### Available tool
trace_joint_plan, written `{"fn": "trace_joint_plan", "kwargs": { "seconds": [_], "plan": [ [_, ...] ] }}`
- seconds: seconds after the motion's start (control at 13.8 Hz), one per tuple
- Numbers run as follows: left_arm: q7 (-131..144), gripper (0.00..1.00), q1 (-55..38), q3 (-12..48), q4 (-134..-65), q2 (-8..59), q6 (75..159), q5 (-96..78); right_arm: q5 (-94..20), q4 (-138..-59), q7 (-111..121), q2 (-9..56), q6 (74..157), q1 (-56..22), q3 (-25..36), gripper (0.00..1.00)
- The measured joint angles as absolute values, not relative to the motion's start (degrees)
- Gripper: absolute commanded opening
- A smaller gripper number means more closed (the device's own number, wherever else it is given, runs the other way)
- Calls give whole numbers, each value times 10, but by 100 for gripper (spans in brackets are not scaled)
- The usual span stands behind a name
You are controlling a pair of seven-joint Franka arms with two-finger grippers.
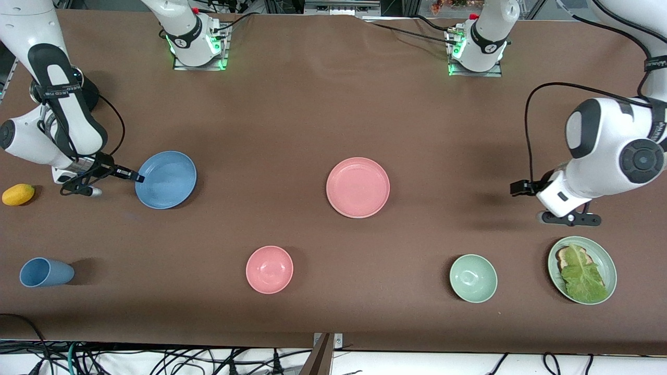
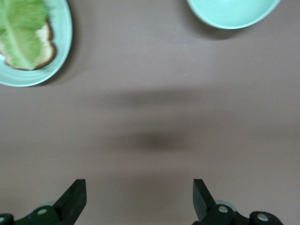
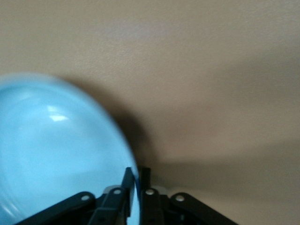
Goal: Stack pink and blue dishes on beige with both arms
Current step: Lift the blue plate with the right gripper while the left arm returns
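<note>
The blue plate [image 1: 165, 179] sits at the right arm's end of the worktop [image 1: 292, 120], a smooth, shallow round dish, and the right tool [image 1: 136, 177] has its two black fingers pinched tight on the plate's rim at the edge facing that arm; the right wrist view shows the rim [image 3: 133, 180] clamped between the fingers [image 3: 126, 187]. The pink plate [image 1: 358, 187], the same flat round shape and much the same size, lies near the middle of the worktop, well apart from the blue one, with nothing on it. I count one blue plate and one pink plate, and I see no beige plate in any view. The left tool [image 2: 138, 199] hangs over bare brown cloth at the left arm's end, its fingers spread wide and holding nothing. Nearer the front camera there is a row of smaller pieces: one blue cup [image 1: 46, 272] lying on its side, one deeper pink bowl [image 1: 269, 269], one pale green bowl [image 1: 473, 278], and one pale green plate [image 1: 604, 255] carrying a slice of toast [image 1: 564, 255] under a crinkled lettuce leaf [image 1: 582, 276]. A single small yellow-orange fruit [image 1: 18, 194], rounded and glossy, rests beside the right arm at the very end of the worktop. The dishes all look like plain matte plastic or ceramic, and the worktop covering is a dull brown cloth with faint creases.
</note>
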State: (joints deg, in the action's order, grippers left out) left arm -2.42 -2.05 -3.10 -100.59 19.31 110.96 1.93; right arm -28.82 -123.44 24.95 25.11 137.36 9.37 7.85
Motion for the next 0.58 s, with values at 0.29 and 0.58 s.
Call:
{"fn": "trace_joint_plan", "kwargs": {
  "seconds": [0.29, 0.58],
  "plan": [
    [-35, 100, -19, -45, -1000, 164, 1075, 2, -289, -1202, 254, 251, 1325, 94, 78, 0],
    [-35, 100, -21, -44, -998, 98, 1033, -13, -288, -1113, 252, 247, 1208, 93, 78, 0]
  ]
}}
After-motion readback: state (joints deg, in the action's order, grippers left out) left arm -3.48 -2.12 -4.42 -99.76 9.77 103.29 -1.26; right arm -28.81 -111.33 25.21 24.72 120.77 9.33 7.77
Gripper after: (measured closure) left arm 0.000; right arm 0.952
